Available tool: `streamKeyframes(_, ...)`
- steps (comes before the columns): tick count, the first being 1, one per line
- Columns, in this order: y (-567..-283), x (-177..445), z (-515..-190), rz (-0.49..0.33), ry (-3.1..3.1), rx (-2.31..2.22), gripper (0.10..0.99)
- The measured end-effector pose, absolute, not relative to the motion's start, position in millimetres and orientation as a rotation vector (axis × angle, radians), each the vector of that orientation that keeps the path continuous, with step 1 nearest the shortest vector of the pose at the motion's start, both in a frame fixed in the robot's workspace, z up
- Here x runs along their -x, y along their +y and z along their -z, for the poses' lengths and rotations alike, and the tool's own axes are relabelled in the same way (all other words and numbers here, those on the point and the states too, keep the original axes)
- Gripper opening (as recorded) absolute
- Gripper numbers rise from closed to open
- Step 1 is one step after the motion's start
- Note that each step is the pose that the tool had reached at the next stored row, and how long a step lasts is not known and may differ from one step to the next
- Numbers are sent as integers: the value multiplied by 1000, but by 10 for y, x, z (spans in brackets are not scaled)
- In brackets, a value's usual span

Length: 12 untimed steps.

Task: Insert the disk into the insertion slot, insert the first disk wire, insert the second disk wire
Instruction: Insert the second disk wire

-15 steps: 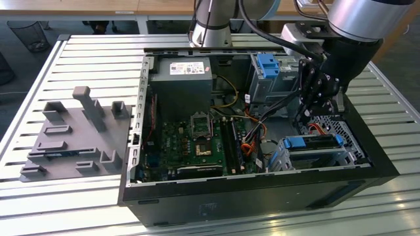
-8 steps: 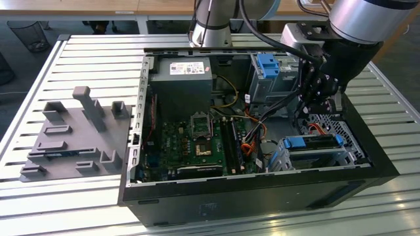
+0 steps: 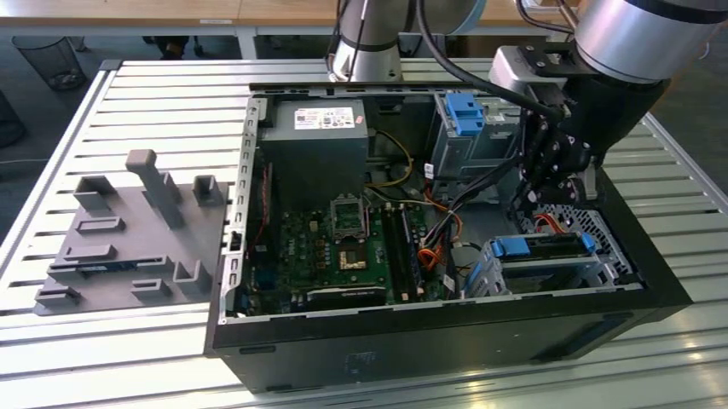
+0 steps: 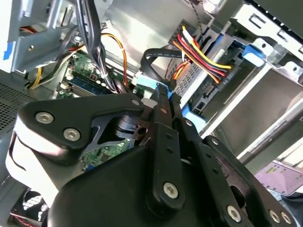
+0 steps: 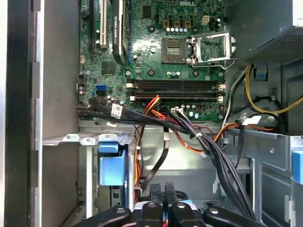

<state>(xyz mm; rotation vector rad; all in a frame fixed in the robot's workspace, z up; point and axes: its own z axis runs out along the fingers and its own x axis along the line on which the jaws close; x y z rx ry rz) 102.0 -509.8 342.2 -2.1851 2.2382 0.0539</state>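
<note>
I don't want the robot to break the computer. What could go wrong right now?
1. The gripper seems to have its jaws shut on a black wire right by the disk. If the plug meets the disk crooked, it could jam or bend.
2. Red and yellow wires hang close beside it. The gripper could snag them and tug them loose.

Three cameras on one open computer case

The exterior view looks down from high in front, taking in the whole case (image 3: 455, 332) on the slatted table (image 3: 136, 94). The first wrist view stares straight down, close over the motherboard (image 5: 180, 52). The second wrist view peers past the gripper (image 4: 163, 101) at very close range. All three share the bundled cables (image 5: 189, 130).
</note>
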Motion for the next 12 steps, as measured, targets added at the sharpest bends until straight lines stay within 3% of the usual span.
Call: streamKeyframes(12, -5261, -1020, -3413, -78, 2226, 2174, 145)
